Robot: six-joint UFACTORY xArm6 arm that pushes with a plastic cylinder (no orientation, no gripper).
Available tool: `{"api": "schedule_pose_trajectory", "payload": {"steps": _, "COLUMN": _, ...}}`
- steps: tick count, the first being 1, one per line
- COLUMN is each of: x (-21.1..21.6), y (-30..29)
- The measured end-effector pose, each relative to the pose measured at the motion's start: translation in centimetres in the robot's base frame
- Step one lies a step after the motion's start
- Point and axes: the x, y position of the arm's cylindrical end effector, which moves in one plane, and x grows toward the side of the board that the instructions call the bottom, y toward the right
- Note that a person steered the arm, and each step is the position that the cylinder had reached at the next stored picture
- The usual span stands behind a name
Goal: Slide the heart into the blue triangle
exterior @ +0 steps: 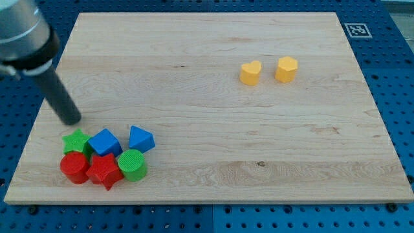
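Observation:
The yellow heart (250, 72) lies at the view's upper right of the wooden board. The blue triangle (140, 138) lies at the lower left, at the right edge of a cluster of blocks. My tip (71, 120) rests on the board at the left, just above the cluster and about a hand's width left of the blue triangle. It is far from the heart and touches no block that I can see.
A yellow hexagon (286, 68) sits just right of the heart. The cluster holds a green star (76, 141), a blue cube (104, 142), a red cylinder (74, 167), a red star (104, 170) and a green cylinder (131, 164). The board's left edge (33, 133) is near the tip.

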Motion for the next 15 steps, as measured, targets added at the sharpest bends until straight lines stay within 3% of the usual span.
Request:
{"api": "schedule_pose_trajectory", "payload": {"steps": 1, "x": -7.7, "y": 1.7}}
{"api": "schedule_pose_trajectory", "payload": {"steps": 2, "x": -11.6, "y": 8.8}}
{"api": "schedule_pose_trajectory", "payload": {"steps": 4, "x": -14.3, "y": 24.6}}
{"api": "schedule_pose_trajectory", "payload": {"steps": 7, "x": -12.6, "y": 37.2}}
{"api": "schedule_pose_trajectory", "payload": {"steps": 8, "x": -9.4, "y": 38.6}}
{"api": "schedule_pose_trajectory", "payload": {"steps": 9, "x": -5.8, "y": 34.8}}
{"api": "schedule_pose_trajectory", "payload": {"steps": 10, "x": -4.9, "y": 26.4}}
{"api": "schedule_pose_trajectory", "payload": {"steps": 11, "x": -7.8, "y": 24.3}}
{"api": "schedule_pose_trajectory", "payload": {"steps": 13, "x": -15.3, "y": 28.7}}
{"api": "schedule_pose_trajectory", "payload": {"steps": 14, "x": -17.6, "y": 32.0}}
{"api": "schedule_pose_trajectory", "payload": {"steps": 15, "x": -16.5, "y": 35.7}}
